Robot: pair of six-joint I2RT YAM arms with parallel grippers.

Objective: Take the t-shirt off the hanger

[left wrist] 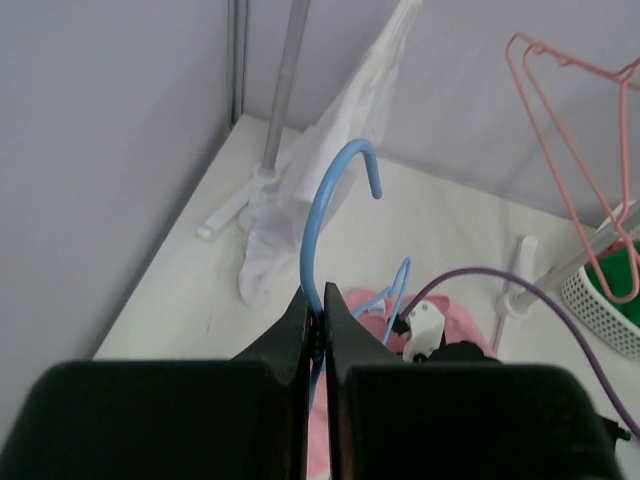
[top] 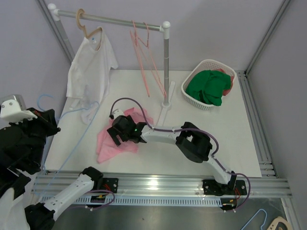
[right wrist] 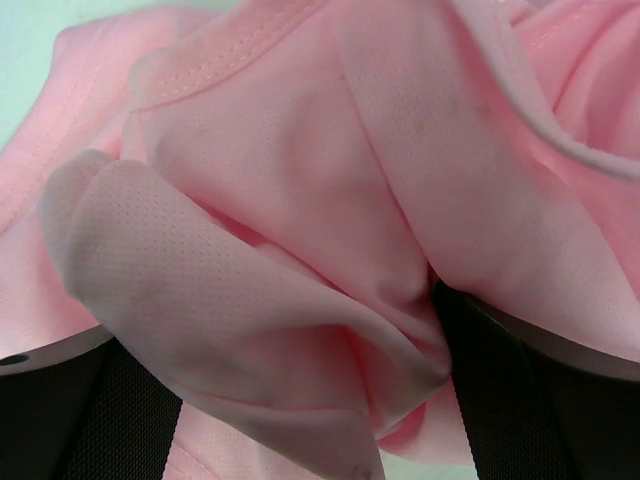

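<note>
The left gripper (left wrist: 318,335) is clamping its fingers together on the neck of the blue wire hanger (left wrist: 316,220), just below the hook, and is holding it raised at the left edge of the white table (top: 201,139). In the top view, the hanger frame is slanting down toward the table surface and is lying apart from the pink mesh-fabric t-shirt (top: 109,143).

The pink t-shirt is lying crumpled on the table, near the front edge and left of centre. The right gripper (top: 125,130) is resting directly on it. In the right wrist view, its fingers (right wrist: 70,400) are standing wide apart, with loose folds of pink cloth bulging between them; the cloth is not being pinched.

Assessment: the separation is appearing complete, since no part of the shirt is hanging on the blue frame in the top view. The left wrist view is showing hanger wire overlapping pink cloth along the line of sight, so contact at the far end cannot be ruled out. What is remaining is closing the right gripper on the shirt and releasing the hanger from the left gripper.
</note>
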